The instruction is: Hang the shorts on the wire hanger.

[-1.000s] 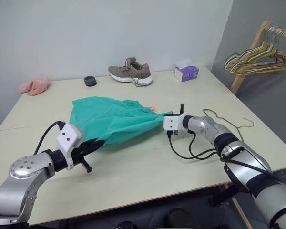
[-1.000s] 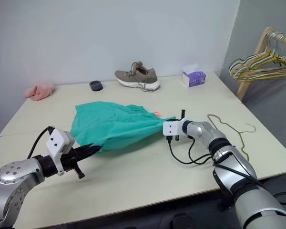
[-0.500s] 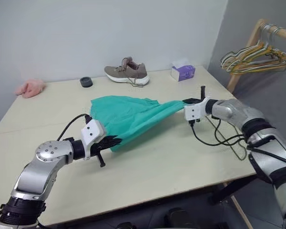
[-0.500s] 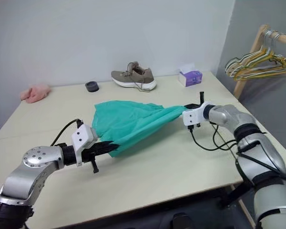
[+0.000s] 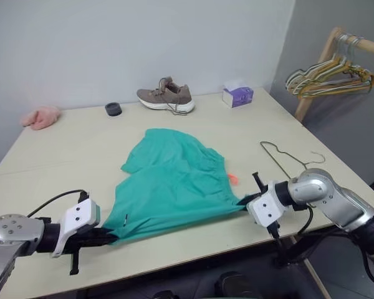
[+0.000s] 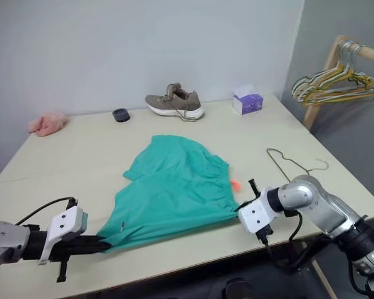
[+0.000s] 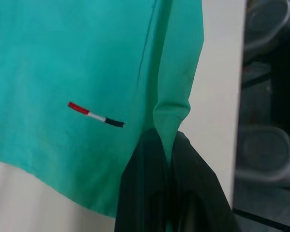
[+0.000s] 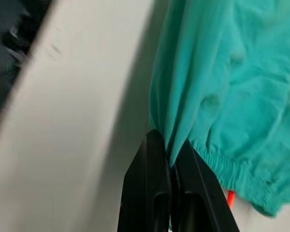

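While the shorts [image 5: 172,187] lie spread near the desk [image 5: 68,143] front edge, the left hand [image 5: 106,235] pinches their 7 o'clock hem corner and the right hand [image 5: 244,201] their 4 o'clock waistband corner; the wire hanger [image 5: 285,158] rests at 3 o'clock

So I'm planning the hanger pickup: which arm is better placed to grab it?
Probably the right. Its end effector, shut on the shorts, sits nearest the wire hanger; the left end effector is across the table.
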